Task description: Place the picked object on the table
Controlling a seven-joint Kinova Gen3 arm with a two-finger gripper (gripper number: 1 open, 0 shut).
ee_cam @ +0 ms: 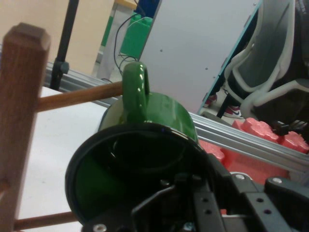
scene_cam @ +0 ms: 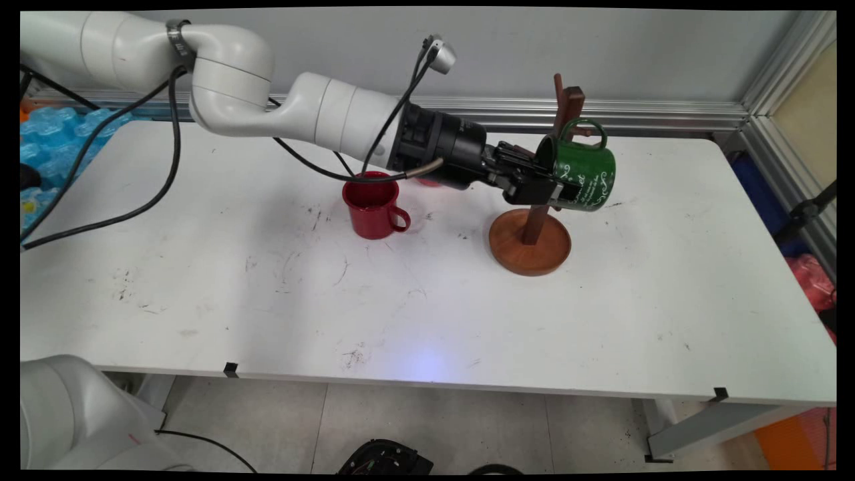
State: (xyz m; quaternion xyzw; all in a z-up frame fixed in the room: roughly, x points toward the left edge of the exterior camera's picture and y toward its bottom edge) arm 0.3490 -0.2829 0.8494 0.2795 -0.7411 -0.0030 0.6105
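Note:
My gripper point(scene_cam: 542, 182) is shut on the rim of a green mug point(scene_cam: 586, 175) with white lettering, holding it on its side in the air beside the wooden mug tree point(scene_cam: 531, 230). The mug's handle point(scene_cam: 588, 130) points up, close to one of the tree's upper pegs. In the hand view the green mug point(ee_cam: 145, 145) fills the middle, its dark mouth facing me, and its handle point(ee_cam: 135, 89) stands just at the tip of a wooden peg point(ee_cam: 79, 96) coming off the post point(ee_cam: 19, 121). A red mug point(scene_cam: 373, 206) stands upright on the table left of the tree.
The tree's round wooden base point(scene_cam: 530, 244) sits right of the table's middle. The white table point(scene_cam: 267, 300) carries the red mug, the tree and a pinkish-red thing partly hidden behind the gripper. Blue packs point(scene_cam: 47, 140) lie beyond its far left edge, and a metal rail point(scene_cam: 668, 113) runs along the wall.

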